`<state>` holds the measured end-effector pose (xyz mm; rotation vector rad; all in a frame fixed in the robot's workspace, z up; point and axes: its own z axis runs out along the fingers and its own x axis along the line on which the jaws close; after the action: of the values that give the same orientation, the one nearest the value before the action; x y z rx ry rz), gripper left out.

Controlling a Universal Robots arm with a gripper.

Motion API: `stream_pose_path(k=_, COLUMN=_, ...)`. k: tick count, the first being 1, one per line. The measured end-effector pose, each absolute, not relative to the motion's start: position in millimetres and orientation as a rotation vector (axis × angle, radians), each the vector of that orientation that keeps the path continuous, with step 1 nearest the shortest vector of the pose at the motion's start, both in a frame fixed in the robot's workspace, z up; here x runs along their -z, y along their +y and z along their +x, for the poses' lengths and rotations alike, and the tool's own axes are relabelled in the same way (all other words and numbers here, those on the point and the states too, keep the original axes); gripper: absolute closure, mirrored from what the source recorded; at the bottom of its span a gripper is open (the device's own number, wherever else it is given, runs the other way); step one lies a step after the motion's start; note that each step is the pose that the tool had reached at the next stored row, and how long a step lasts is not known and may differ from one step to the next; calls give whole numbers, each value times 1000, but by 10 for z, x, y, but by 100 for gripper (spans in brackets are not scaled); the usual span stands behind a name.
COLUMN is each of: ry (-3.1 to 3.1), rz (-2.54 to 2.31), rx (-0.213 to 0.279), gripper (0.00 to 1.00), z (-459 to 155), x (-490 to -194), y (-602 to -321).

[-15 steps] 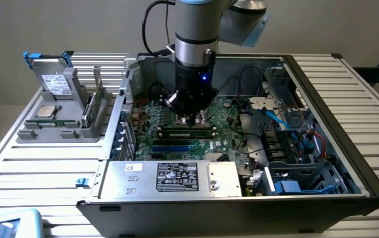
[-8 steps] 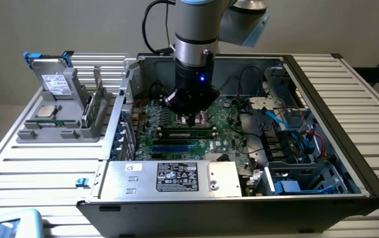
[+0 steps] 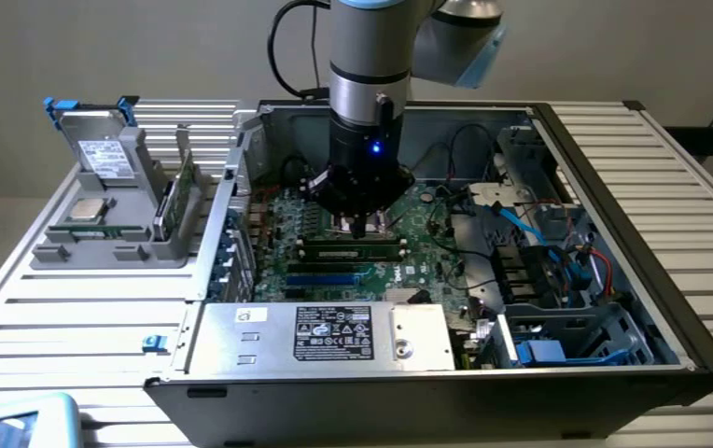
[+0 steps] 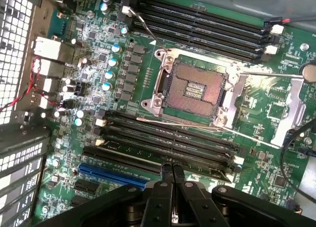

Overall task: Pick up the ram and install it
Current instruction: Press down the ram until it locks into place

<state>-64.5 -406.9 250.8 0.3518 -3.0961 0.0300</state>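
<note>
Gripper (image 4: 172, 173) fingers pinched together, empty, pressing the ram (image 3: 352, 248) just beneath; push straight down, evenly.

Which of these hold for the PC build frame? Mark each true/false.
1. The CPU socket is empty. True.
2. The jaws are wide open. False: they are shut, above the memory slots.
3. The processor chip sits in the socket. False: it lies in the grey holder outside the PC case.
4. The arm reaches down into the open case over the motherboard. True.
</note>
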Motion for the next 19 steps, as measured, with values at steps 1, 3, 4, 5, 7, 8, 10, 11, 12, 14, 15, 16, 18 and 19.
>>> stream_pose_path(k=1, ry=-3099, rz=327, rx=-30, gripper=89, z=-645, x=-2508, y=-4069)
stream_pose_path(k=3, ry=-3103, rz=279, rx=-29, gripper=89, z=-645, x=-2507, y=-4069)
stream_pose_path(k=4, ry=-3105, rz=258, rx=-29, gripper=89, z=-645, x=-2508, y=-4069)
stream_pose_path(k=5, ry=-3106, rz=240, rx=-30, gripper=89, z=-646, x=-2508, y=-4070)
stream_pose_path(k=7, ry=-3108, rz=200, rx=-32, gripper=89, z=-646, x=-2508, y=-4070)
stream_pose_path(k=8, ry=-3109, rz=181, rx=-32, gripper=89, z=-646, x=-2508, y=-4070)
stream_pose_path(k=10, ry=-3111, rz=140, rx=-32, gripper=89, z=-645, x=-2507, y=-4069)
stream_pose_path(k=11, ry=-3112, rz=118, rx=-32, gripper=89, z=-645, x=-2507, y=-4069)
stream_pose_path(k=12, ry=-3113, rz=98, rx=-32, gripper=89, z=-645, x=-2507, y=-4069)
stream_pose_path(k=14, ry=-3113, rz=61, rx=-36, gripper=89, z=-645, x=-2507, y=-4069)
stream_pose_path(k=15, ry=-3113, rz=46, rx=-39, gripper=89, z=-645, x=-2507, y=-4070)
stream_pose_path(k=16, ry=-3113, rz=32, rx=-44, gripper=89, z=-645, x=-2506, y=-4070)
stream_pose_path(k=18, ry=-3113, rz=12, rx=-51, gripper=89, z=-645, x=-2507, y=-4070)
stream_pose_path(k=19, ry=-3113, rz=10, rx=-51, gripper=89, z=-645, x=-2508, y=-4070)
